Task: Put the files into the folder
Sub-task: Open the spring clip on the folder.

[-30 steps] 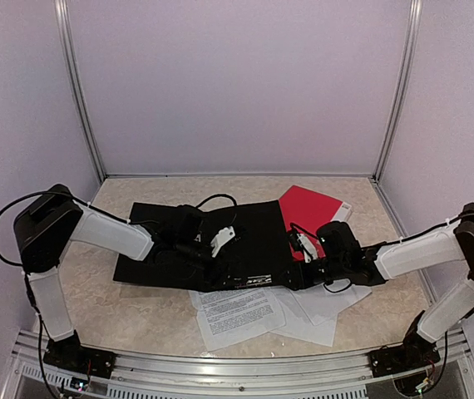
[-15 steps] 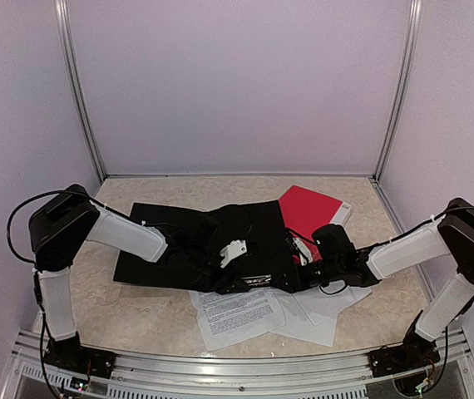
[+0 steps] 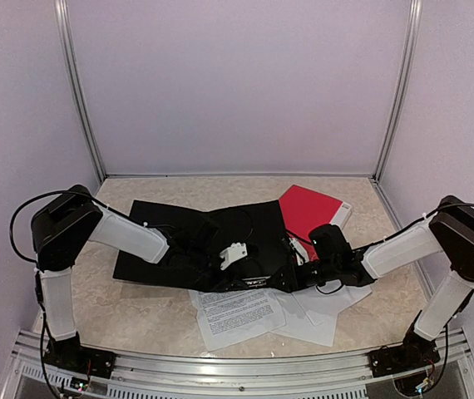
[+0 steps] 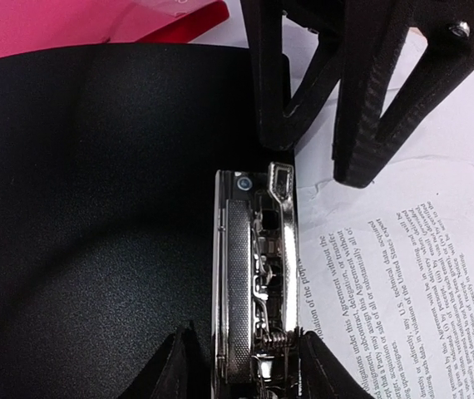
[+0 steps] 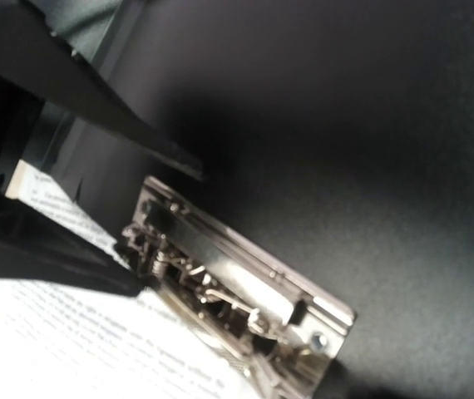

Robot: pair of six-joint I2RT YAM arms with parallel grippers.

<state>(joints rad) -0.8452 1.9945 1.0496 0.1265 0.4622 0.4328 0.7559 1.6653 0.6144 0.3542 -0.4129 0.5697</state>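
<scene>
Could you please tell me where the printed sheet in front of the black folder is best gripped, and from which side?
Probably its near-left corner, approached low from the near side: the printed sheet lies flat, its far edge at the black folder, its right side overlapping blank sheets; that corner lies free.

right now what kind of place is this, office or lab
Probably a robot test booth, not an office: bare walls in an aluminium frame, a left arm and right arm bolted at the near edge of the table, plus a black folder and printed sheets.
</scene>
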